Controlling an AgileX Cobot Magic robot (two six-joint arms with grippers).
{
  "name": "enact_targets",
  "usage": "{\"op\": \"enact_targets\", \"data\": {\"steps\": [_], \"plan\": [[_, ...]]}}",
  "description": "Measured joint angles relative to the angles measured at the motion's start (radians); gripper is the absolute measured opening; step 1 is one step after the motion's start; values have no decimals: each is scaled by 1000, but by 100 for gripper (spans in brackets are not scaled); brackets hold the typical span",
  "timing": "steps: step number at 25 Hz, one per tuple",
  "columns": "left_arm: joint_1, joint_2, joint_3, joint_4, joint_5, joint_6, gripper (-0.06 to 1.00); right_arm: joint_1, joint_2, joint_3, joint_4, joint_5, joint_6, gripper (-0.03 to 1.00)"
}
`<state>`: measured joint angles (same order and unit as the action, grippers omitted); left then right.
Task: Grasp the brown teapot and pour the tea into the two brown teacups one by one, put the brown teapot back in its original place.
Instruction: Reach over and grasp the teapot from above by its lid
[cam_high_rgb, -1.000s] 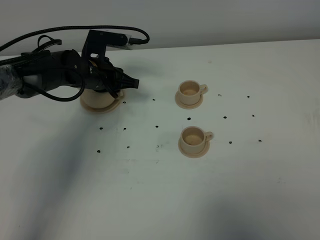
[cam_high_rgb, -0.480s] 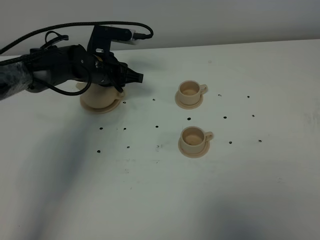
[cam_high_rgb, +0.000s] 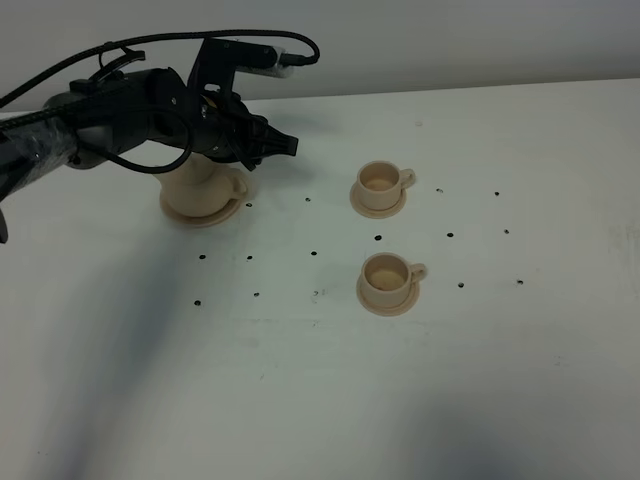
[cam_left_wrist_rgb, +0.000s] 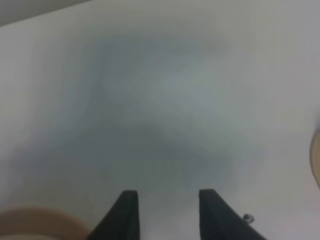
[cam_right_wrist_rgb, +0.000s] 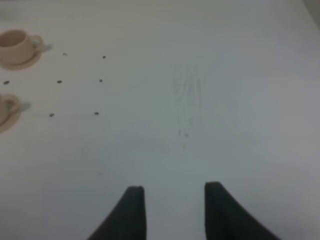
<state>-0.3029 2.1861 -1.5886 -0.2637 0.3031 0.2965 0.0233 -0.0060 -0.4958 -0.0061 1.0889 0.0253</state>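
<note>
Since a second ago the left arm (cam_high_rgb: 120, 125) has shifted slightly toward the table's far edge. The left fingers (cam_high_rgb: 283, 146) now point toward the right edge, above the brown teapot (cam_high_rgb: 195, 187). The teapot itself has not shifted. It sits upright on the wide saucer (cam_high_rgb: 208, 214) near the far edge, toward the left corner. Its upper part is hidden behind the arm and its loop handle faces the right edge.

From the left wrist camera those fingers (cam_left_wrist_rgb: 127, 217) are spread, with only blurred bare table (cam_high_rgb: 300, 400) between them. A tan shape shows beside one finger, too blurred to name. A black cable (cam_high_rgb: 200, 40) loops above the arm.

The two cups stand well apart from the teapot, toward the middle of the table, each on one of the small saucers (cam_high_rgb: 392, 209). The far teacup (cam_high_rgb: 379, 181) is nearer the far edge and the near teacup (cam_high_rgb: 384, 276) nearer the near edge. Both handles point toward the right edge. Small dark dots (cam_high_rgb: 314, 253) are scattered on the table around them.

The right fingers (cam_right_wrist_rgb: 134, 212) do not show in the high view. The right wrist camera shows them spread over bare table, gripping nothing, with both cups well off to one side.
</note>
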Motion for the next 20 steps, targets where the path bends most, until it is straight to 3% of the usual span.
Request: {"op": "enact_targets", "data": {"steps": [20], "plan": [[0,3,0,38,67,0,28,0,0,0,0,0,0,31]]}}
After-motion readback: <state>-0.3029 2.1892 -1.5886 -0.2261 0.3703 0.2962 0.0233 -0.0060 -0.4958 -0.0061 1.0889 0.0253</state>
